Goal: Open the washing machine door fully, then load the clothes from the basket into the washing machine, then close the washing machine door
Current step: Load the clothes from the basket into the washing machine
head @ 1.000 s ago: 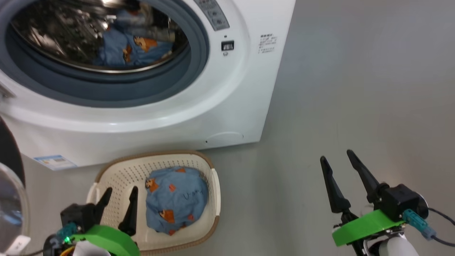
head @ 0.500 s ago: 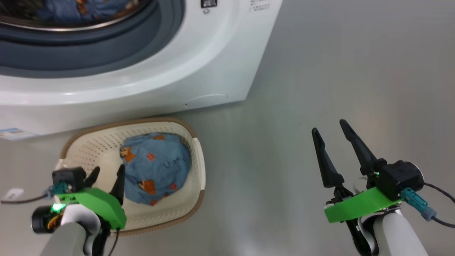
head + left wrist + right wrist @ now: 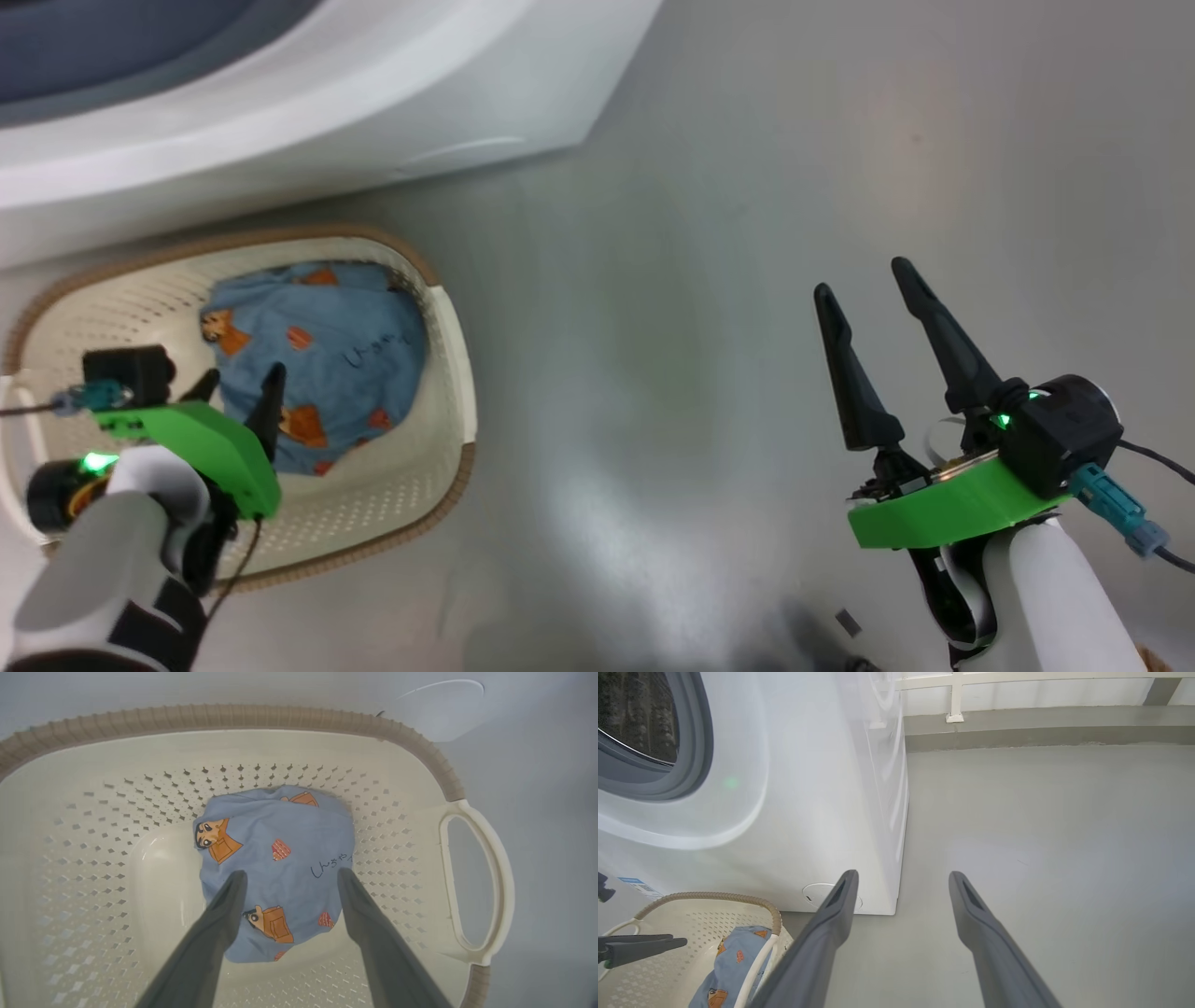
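Note:
The cream basket [image 3: 455, 373] stands on the floor in front of the white washing machine [image 3: 280, 121]. Inside it lies the clothes [image 3: 327, 345], a light blue bundle with orange figures. My left gripper [image 3: 241, 375] hangs open over the basket, above the bundle's near side. In the left wrist view its gripper [image 3: 292, 873] frames the clothes [image 3: 280, 826] without touching them, inside the basket [image 3: 233, 716]. My right gripper [image 3: 861, 278] is open and empty over bare floor, to the right. The washing machine door is out of view.
The right wrist view, past its own gripper [image 3: 903, 875], shows the machine's front corner [image 3: 896, 858], the open drum mouth with its grey gasket [image 3: 698, 742] and a low wall [image 3: 1041, 732] behind. Grey floor [image 3: 709, 233] spreads to the right of the basket.
The head camera has tilted down, so the machine has slid up the picture. My left gripper has moved over the clothes in the basket. Both grippers stay open.

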